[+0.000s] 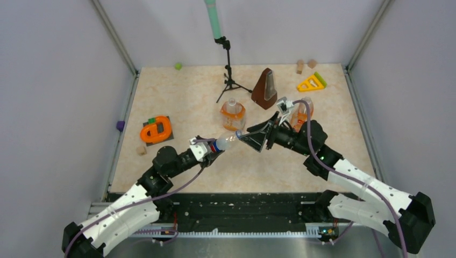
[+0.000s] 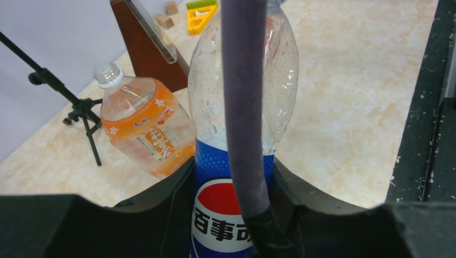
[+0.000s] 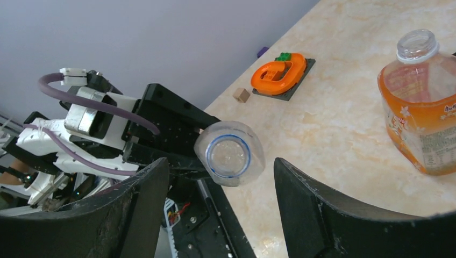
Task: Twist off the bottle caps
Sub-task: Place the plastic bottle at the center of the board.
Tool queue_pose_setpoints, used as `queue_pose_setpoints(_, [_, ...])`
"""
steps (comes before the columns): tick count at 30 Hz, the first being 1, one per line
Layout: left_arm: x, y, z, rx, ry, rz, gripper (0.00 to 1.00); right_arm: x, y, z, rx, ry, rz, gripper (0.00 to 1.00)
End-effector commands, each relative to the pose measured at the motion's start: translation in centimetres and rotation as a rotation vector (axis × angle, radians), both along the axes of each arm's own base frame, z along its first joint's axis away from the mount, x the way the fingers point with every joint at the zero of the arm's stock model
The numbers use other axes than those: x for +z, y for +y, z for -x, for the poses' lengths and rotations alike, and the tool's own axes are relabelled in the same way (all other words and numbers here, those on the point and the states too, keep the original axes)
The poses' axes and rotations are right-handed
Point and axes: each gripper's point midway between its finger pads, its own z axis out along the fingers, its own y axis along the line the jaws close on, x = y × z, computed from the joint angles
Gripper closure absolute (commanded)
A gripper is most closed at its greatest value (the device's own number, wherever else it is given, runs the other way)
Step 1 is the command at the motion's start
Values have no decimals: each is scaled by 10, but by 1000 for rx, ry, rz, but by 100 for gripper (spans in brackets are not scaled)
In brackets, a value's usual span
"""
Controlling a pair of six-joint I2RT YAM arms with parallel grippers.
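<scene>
My left gripper (image 1: 215, 145) (image 2: 231, 177) is shut on the clear bottle with the blue label (image 1: 225, 142) (image 2: 244, 80), held tilted above the table with its neck pointing right. A purple cable crosses in front of it in the left wrist view. My right gripper (image 1: 243, 135) (image 3: 219, 166) stands open, one finger on either side of that bottle's blue-ringed mouth (image 3: 228, 156), touching nothing. The squat orange bottle (image 1: 233, 114) (image 2: 145, 126) (image 3: 422, 107) stands upright behind, its mouth open. The slim orange bottle (image 1: 301, 113) is half hidden by my right arm. The bottle caps are out of view.
A brown metronome (image 1: 265, 88) and a black tripod stand (image 1: 228, 75) are at the back. An orange toy on a dark plate (image 1: 156, 130) and a wooden block (image 1: 141, 150) lie left. A yellow triangle (image 1: 311, 82) and more blocks (image 1: 300, 65) sit far right.
</scene>
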Motion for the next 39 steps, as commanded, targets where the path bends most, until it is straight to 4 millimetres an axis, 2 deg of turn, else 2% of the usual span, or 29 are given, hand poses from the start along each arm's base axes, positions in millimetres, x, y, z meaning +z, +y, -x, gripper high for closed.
queue_pose_setpoints(1, [22, -5, -1, -18, -23, 33, 100, 43, 8, 6, 41, -94, -79, 30])
queue_pose_setpoints(11, [21, -9, 0, -37, -30, 37, 100, 25, 17, -6, 27, -61, -24, 31])
queue_pose_setpoints(16, [22, -9, -1, -31, -39, 50, 100, 19, 24, -7, 41, -43, 7, 39])
queue_pose_setpoints(19, [24, -7, -3, -15, -44, 55, 100, 14, 25, -5, 52, -38, 21, 40])
queue_pose_setpoints(20, [24, -6, -3, -10, -44, 56, 100, 12, 25, -5, 53, -36, 27, 42])
queue_pose_setpoints(22, [24, -4, -5, 3, -45, 60, 100, 12, 25, -4, 53, -40, 30, 56])
queue_pose_setpoints(24, [25, -3, -5, 9, -47, 63, 98, 11, 25, -5, 52, -44, 41, 67])
queue_pose_setpoints(26, [23, -3, -6, 14, -47, 61, 91, 11, 26, -6, 49, -46, 54, 78])
queue_pose_setpoints(28, [23, -3, -7, 17, -42, 62, 77, 10, 27, -8, 42, -51, 74, 88])
queue_pose_setpoints(30, [20, -3, -7, 19, -31, 60, 62, 10, 27, -12, 21, -53, 97, 94])
queue_pose_setpoints(31, [19, -3, -7, 22, -23, 58, 50, 10, 26, -14, 8, -59, 109, 95])
queue_pose_setpoints(32, [18, -3, -8, 24, -18, 55, 26, 11, 25, -16, -7, -66, 124, 96])
queue_pose_setpoints(33, [16, -2, -8, 29, -10, 51, 13, 11, 22, -19, -27, -69, 145, 97])
queue_pose_setpoints(35, [14, 2, -12, 61, -3, 47, 10, 11, 16, -26, -73, -78, 198, 99])
queue_pose_setpoints(36, [15, 5, -14, 85, 4, 51, 9, 6, 11, -28, -90, -70, 249, 99])
queue_pose_setpoints(39, [17, 14, -19, 144, 9, 64, 7, 9, -2, -38, -163, -95, 339, 100])
